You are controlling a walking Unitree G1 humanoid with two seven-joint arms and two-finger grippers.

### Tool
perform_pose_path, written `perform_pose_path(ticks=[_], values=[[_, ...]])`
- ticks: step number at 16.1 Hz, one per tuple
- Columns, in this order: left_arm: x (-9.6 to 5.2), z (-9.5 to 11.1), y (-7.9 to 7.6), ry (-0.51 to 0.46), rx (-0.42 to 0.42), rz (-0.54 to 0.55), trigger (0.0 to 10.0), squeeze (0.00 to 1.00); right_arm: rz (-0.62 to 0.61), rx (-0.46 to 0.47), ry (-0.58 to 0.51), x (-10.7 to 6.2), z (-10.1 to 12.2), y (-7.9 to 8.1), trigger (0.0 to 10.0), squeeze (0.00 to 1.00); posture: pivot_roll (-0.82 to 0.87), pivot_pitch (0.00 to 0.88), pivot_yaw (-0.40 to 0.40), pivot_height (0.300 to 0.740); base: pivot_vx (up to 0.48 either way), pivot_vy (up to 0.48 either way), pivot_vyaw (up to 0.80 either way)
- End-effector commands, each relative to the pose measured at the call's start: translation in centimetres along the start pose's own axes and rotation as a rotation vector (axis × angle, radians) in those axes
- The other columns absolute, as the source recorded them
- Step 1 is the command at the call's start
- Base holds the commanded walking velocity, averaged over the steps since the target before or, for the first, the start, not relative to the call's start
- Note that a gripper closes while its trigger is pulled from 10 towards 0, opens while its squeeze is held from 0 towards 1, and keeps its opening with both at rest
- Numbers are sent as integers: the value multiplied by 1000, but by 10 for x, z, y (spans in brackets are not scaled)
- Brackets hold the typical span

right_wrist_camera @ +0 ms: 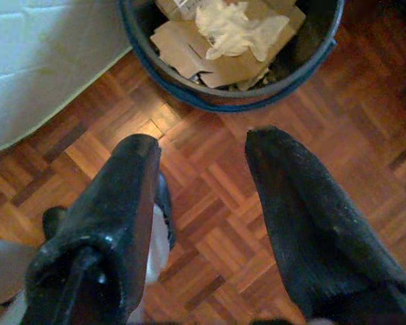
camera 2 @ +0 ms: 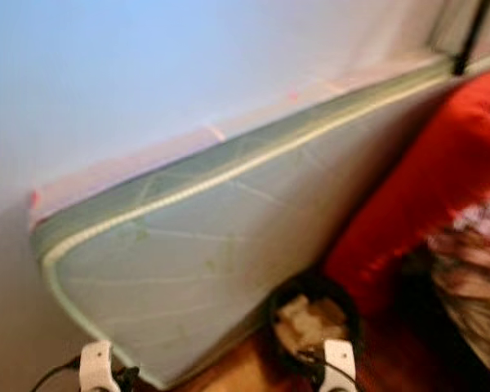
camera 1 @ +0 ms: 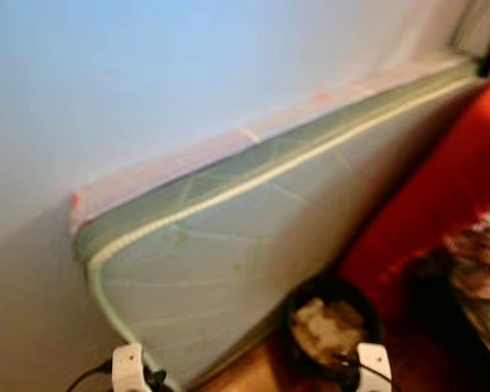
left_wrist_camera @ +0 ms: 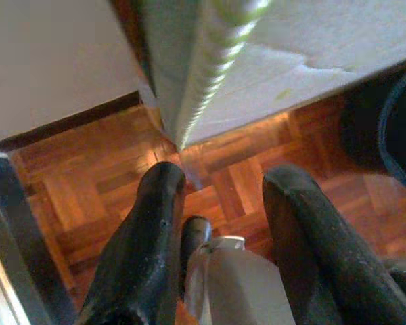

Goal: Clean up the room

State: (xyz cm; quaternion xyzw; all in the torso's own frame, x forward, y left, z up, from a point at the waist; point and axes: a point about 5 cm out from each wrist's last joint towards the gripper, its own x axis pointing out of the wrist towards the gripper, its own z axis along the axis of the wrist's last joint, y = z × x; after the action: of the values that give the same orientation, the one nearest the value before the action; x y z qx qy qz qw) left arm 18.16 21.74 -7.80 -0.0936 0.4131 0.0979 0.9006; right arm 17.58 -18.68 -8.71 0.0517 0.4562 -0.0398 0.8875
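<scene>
Fingers on your right gripper (right_wrist_camera: 203, 162) are standing spread apart with nothing between them, hanging over bare parquet floor (right_wrist_camera: 210, 203). Just ahead of their tips you are seeing the near rim of a dark round bin (right_wrist_camera: 189, 95), holding flattened cardboard (right_wrist_camera: 189, 47) and a crumpled white paper (right_wrist_camera: 237, 27). Your left gripper (left_wrist_camera: 220, 193) is also holding its fingers apart and empty, pointing down at the floor near the lower corner of a pale green mattress (camera 1: 229, 245).

From the head views, blurred, you are looking at that mattress leaning on its long edge against a light wall (camera 1: 147, 82), its piped seam running up to the right. The bin (camera 1: 331, 327) is sitting on the floor right by the mattress's lower edge, with a red cushioned piece (camera 1: 441, 196) close on its other side. You are getting open floor mainly on the near side of the bin, between both grippers.
</scene>
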Motion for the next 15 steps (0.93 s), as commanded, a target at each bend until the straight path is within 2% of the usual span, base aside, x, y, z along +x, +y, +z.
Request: perform_pose_path(ticks=[1, 10, 15], values=[[-15, -27, 42, 105, 117, 81, 10000, 0, -35, 15, 48, -1, 4, -20, 10000, 0, 40, 0, 13, 740, 0, 0, -587], [-16, -30, 40, 107, 128, 79, 10000, 0, -40, 31, 31, -1, 5, -20, 10000, 0, 41, 0, 11, 740, 0, 0, 0], [-16, -29, 42, 103, 128, 78, 10000, 0, -41, 30, 34, -1, 5, -21, 10000, 0, 41, 0, 8, 740, 0, -259, 0]])
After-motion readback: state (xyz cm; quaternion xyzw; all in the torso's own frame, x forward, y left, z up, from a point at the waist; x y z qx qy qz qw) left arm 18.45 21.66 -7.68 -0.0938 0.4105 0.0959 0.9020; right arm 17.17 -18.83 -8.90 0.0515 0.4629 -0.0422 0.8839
